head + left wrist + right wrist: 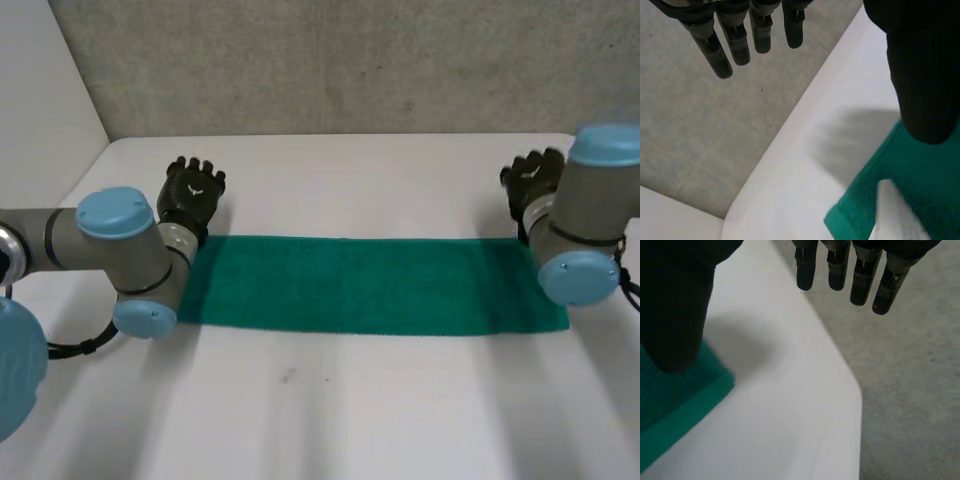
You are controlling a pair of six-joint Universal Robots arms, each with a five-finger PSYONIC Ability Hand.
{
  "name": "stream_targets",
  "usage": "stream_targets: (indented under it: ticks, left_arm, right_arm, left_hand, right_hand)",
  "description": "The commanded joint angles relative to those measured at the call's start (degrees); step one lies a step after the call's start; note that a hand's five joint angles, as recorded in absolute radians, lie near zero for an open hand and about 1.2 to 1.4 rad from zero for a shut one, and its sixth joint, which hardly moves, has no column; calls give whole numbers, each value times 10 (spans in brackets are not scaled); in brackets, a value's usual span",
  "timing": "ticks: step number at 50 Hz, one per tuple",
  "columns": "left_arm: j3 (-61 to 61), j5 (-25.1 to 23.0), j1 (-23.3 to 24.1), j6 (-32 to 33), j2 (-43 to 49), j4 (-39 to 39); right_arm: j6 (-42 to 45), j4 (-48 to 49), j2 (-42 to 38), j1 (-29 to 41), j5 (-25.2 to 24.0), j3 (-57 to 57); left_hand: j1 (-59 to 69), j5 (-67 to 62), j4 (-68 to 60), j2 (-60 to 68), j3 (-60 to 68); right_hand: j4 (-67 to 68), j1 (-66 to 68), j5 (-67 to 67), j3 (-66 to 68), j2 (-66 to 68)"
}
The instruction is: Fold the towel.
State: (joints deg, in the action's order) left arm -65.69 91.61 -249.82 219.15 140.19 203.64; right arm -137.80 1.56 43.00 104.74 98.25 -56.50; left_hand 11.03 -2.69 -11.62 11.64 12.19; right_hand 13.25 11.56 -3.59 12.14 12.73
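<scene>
L robot hand point(193, 192) spread, empty | R robot hand point(530, 178) same | towel point(370, 285) flat, far corners beside each

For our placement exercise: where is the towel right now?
In the head view the towel lies flat as a long strip across the middle of the table, its left end beside the left hand and its right end beside the right hand.

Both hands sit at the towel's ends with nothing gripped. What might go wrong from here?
1. The left hand and right hand are open, fingers reaching past the far edge of the towel; closing there might catch bare table and miss the corners.
2. The towel is a long strip, so uneven lifts by the two hands would likely skew the fold.
</scene>
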Motion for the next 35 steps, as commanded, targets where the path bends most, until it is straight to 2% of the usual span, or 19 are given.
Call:
stream_targets:
  ticks: [1,2,5,6,10,14,21,25,26,29,30,35]
  left_arm:
    - [-84,6,6,-5,-86,-2]
    - [-93,6,6,-6,-93,-2]
    - [-128,6,4,-7,-122,-4]
    - [-136,6,4,-8,-128,-4]
    - [-173,6,-1,-10,-158,-4]
    - [-199,5,-2,-21,-178,-4]
    - [-224,5,-1,-45,-186,-4]
    - [-232,5,4,-48,-186,-4]
    - [-233,5,4,-48,-186,-4]
    - [-237,5,6,-48,-186,-4]
    - [-238,5,6,-48,-186,-4]
    - [-240,5,6,-48,-194,-4]
  right_arm:
    - [-88,-1,149,-9,-93,-128]
    - [-89,-7,170,-13,-114,-158]
    - [-89,-17,190,-24,-130,-192]
    - [-88,-35,216,-50,-149,-237]
    - [-90,-59,237,-81,-183,-301]
    - [-90,-59,240,-105,-216,-347]
    - [-91,-39,232,-144,-247,-382]
    - [-90,-15,216,-160,-256,-390]
    - [-90,4,192,-170,-260,-390]
    - [-89,11,177,-177,-260,-384]
    - [-86,11,171,-182,-256,-380]
    - [-86,15,172,-211,-247,-373]
  left_hand:
    - [-10,27,16,-16,-22]
    - [-10,27,16,-16,-22]
    - [-10,27,16,-16,-22]
    - [-10,27,16,-16,-22]
    - [-10,27,16,-16,-22]
    - [-10,27,16,-16,-22]
    - [-10,27,16,-16,-22]
    - [-10,27,16,-16,-22]
    - [-10,27,16,-16,-22]
    - [-10,27,16,-16,-22]
    - [-10,27,16,-16,-22]
    - [-10,27,16,-16,-22]
  right_hand:
    - [-32,-16,36,-21,-27]
    - [-32,-16,36,-21,-27]
    - [-32,-16,36,-21,-27]
    - [-32,-16,36,-21,-27]
    - [-30,-13,34,-19,-25]
    - [44,61,-40,55,49]
    - [148,165,-145,159,153]
    - [239,256,-236,250,244]
    - [391,408,-387,402,396]
    - [567,583,-563,578,572]
    - [667,683,-663,678,672]
    - [668,684,-664,679,673]
